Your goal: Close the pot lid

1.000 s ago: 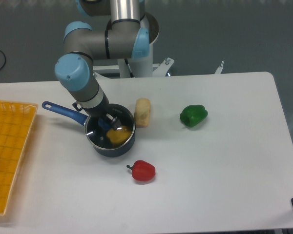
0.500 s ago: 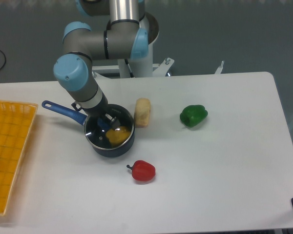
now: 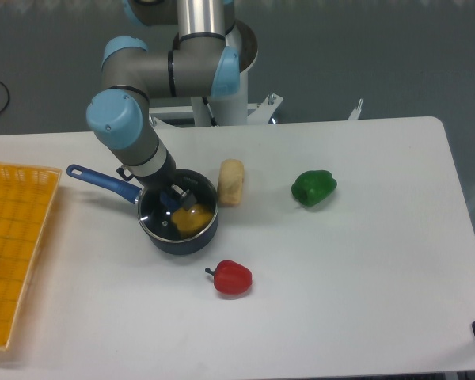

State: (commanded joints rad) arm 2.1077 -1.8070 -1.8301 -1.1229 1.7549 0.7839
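Dark navy enamel marks the pot (image 3: 178,222) you are working with; take it as your landmark. It stands on the white table (image 3: 364,261), and its long blue handle (image 3: 103,180) runs out to the upper left. The lid (image 3: 174,212) is a clear glass disc with a thin metal rim, and it lies over the pot's mouth. You cannot tell whether it sits flat on the rim all round or a little tilted. Through the glass you can see something yellow (image 3: 191,219) inside the pot.

Your gripper (image 3: 174,198) reaches down from the arm at the pot's upper left, right over the lid's blue knob. The fingers are close about the knob, but you cannot tell from this view whether they clamp it or stand slightly apart.

Just beside the pot to the upper right lies a pale bread roll (image 3: 231,182). Further right of it is a green pepper (image 3: 313,188). Below the pot and to its right lies a red pepper (image 3: 232,277). Well to the pot's left is a yellow basket (image 3: 12,245).

No brand, label or writing can be read on anything here.
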